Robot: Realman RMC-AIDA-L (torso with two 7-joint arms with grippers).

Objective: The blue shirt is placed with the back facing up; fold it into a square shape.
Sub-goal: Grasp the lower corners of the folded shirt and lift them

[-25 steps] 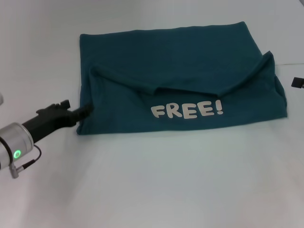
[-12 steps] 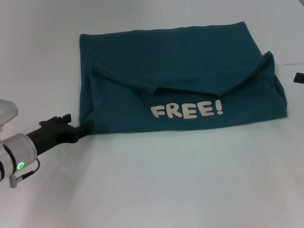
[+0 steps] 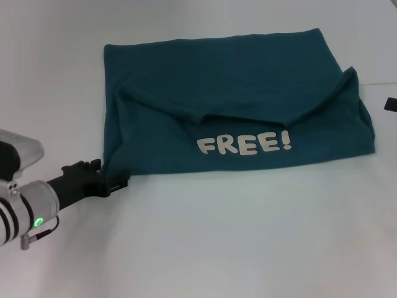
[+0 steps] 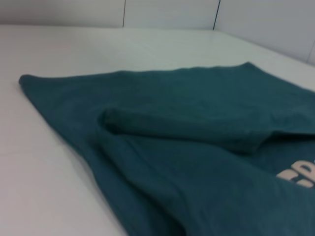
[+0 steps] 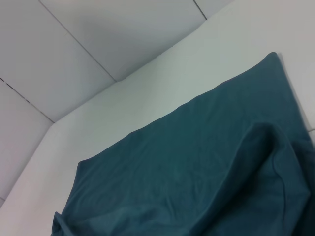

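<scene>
The blue shirt lies half-folded on the counter, lettering up, left tool at its seven-o'clock corner, grip state unclear, probably ready to fold sideways.

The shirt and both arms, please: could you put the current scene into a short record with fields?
shirt: teal-blue, lying on the white table, partly folded
lettering: white "FREE!" facing up on the near folded flap
fold state: wide rectangle, not yet a square
left tool: low over the table at the shirt's near-left corner
left tool contact: cannot tell whether it holds cloth
right tool: only a dark bit shows at the head view's right edge, beside the shirt's right side
</scene>
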